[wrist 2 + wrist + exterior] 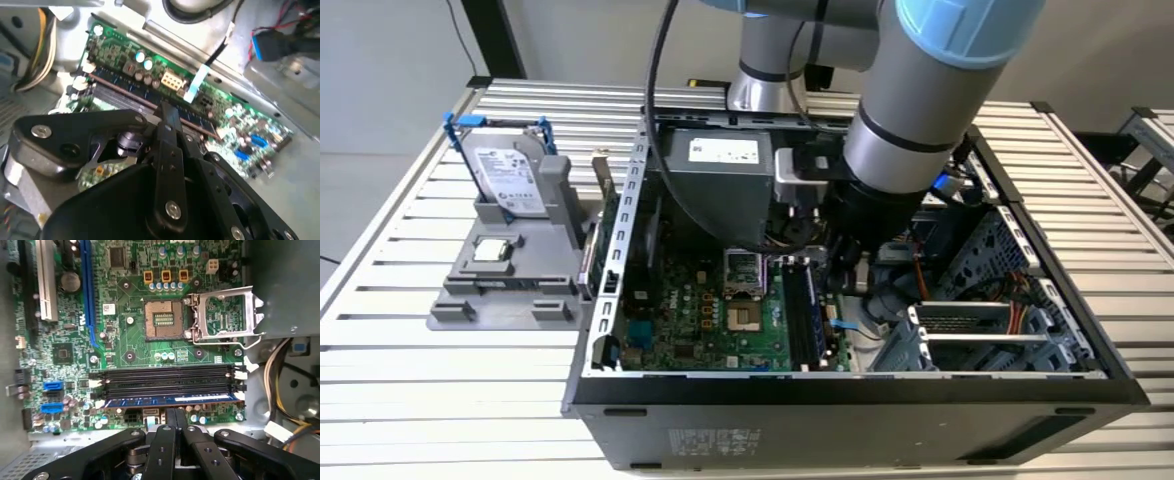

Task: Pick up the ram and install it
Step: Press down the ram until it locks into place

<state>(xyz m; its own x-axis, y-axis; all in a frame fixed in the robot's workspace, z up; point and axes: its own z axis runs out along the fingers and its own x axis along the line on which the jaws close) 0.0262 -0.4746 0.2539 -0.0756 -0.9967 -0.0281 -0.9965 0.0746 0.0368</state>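
Sitting in its slot, ram [170,401] lies just beside fingers [176,416].

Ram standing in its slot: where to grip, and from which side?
Probably the ram's exposed long top edge, mid-length, with the fingers pinching its two flat faces and coming straight down toward the motherboard. It stands on edge, its lower edge is buried in the slot, and empty black slots run close alongside.

A slatted grey metal counter [400,380] carries an open black computer case [854,420] and, beside it, a grey plastic parts stand [507,285].
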